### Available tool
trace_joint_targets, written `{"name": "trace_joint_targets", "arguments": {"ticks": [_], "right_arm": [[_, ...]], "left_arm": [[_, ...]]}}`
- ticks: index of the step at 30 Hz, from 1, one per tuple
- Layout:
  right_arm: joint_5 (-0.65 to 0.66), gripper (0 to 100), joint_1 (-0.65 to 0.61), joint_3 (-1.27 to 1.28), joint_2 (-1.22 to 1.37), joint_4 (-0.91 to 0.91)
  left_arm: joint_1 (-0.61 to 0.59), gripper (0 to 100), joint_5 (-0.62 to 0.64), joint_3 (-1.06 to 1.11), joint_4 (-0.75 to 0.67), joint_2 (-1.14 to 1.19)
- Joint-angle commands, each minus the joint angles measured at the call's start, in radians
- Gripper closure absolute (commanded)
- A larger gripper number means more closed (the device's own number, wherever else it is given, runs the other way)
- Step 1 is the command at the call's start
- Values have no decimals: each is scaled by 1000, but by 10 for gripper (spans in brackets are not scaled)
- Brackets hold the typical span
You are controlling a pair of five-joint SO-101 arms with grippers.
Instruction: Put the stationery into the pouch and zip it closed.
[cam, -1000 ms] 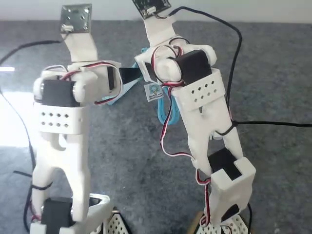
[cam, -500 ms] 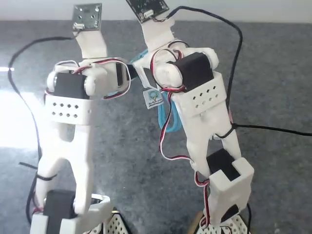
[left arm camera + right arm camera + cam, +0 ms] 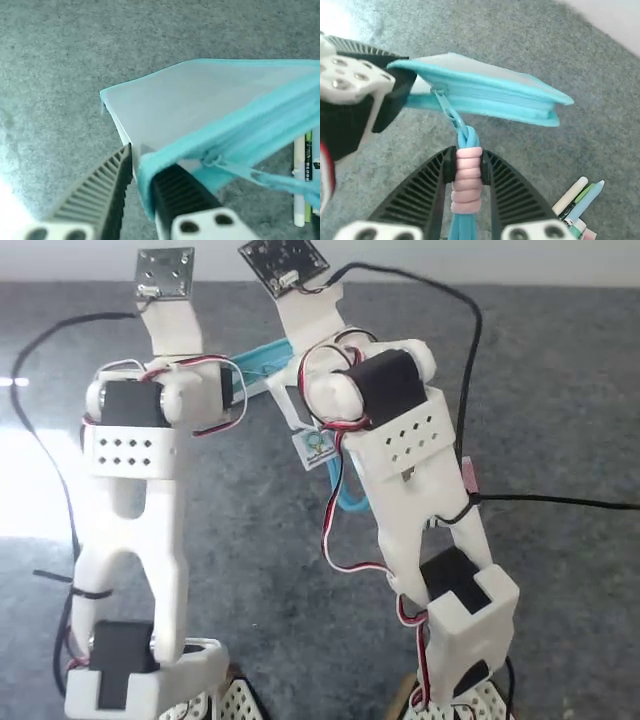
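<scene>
Hovering over the grey table (image 3: 560,390), I'm holding the turquoise pouch (image 3: 485,90) up off it, slung between my two arms. My left claw (image 3: 137,162) is clamped on the pouch's end edge, right beside the zip. My right claw (image 3: 468,160) is squeezed tight on the pink zip pull (image 3: 467,182), its blue cord running up to the pouch. The pens (image 3: 577,200) lie on the table, outside the pouch.
</scene>
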Motion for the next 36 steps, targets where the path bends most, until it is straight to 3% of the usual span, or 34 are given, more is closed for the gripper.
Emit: {"name": "trace_joint_targets", "arguments": {"ticks": [1,7,14,24,28,30,36], "right_arm": [[18,991,68,8,-10,-7],[46,991,236,21,-10,-36],[91,991,329,21,-10,-33],[143,990,338,21,-10,-8],[224,983,297,21,-18,36],[229,936,272,21,-21,45],[204,663,220,21,-48,51]], "left_arm": [[-58,991,-51,-13,-18,-6],[-126,991,-94,-44,-15,3],[-130,991,-94,-50,-12,5],[-94,991,-58,-5,-20,5],[-92,991,-21,-7,-25,5],[-95,991,5,-7,-57,5],[-97,991,51,-5,-71,6]]}}
